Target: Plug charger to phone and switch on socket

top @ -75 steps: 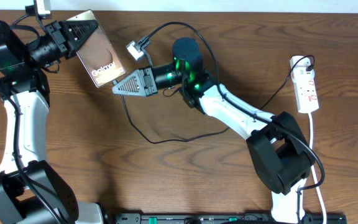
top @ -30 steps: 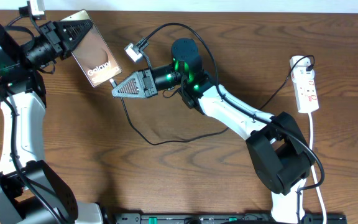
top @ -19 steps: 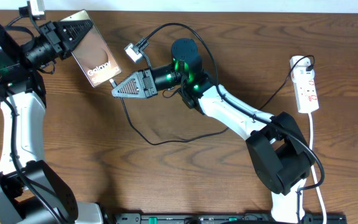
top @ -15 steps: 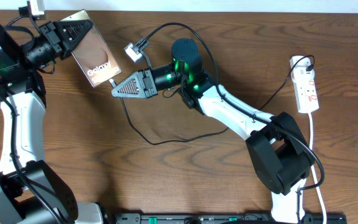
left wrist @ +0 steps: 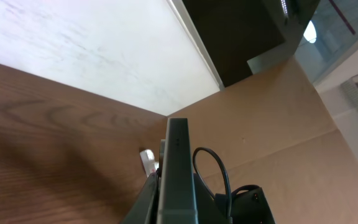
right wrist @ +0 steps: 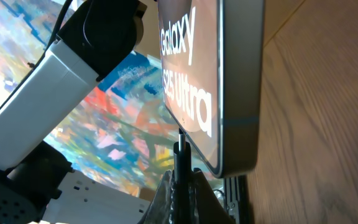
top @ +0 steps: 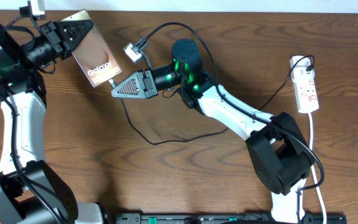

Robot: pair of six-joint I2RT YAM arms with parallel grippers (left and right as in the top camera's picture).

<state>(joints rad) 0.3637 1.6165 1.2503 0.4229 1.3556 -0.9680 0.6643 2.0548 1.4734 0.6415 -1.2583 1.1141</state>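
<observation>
My left gripper (top: 73, 34) is shut on the phone (top: 95, 57), a bronze-brown slab with white "Galaxy" lettering, held above the table at the far left. The left wrist view shows its thin edge (left wrist: 178, 168) between the fingers. My right gripper (top: 118, 88) is shut on the plug tip of the charger (top: 166, 138), a thin black cable looping over the table. In the right wrist view the plug tip (right wrist: 180, 155) touches the phone's lower edge (right wrist: 229, 93). The white socket (top: 306, 87) with red markings lies at the far right.
A small white camera is mounted behind the right gripper with a black cable arcing from it. The socket's white cord (top: 316, 162) runs down the right side. A black rail (top: 216, 218) lines the table's front edge.
Since 2.5 s ago the left gripper has barely moved the phone, and the right gripper's tip has stayed at its lower edge. Nothing has moved in the last second.
</observation>
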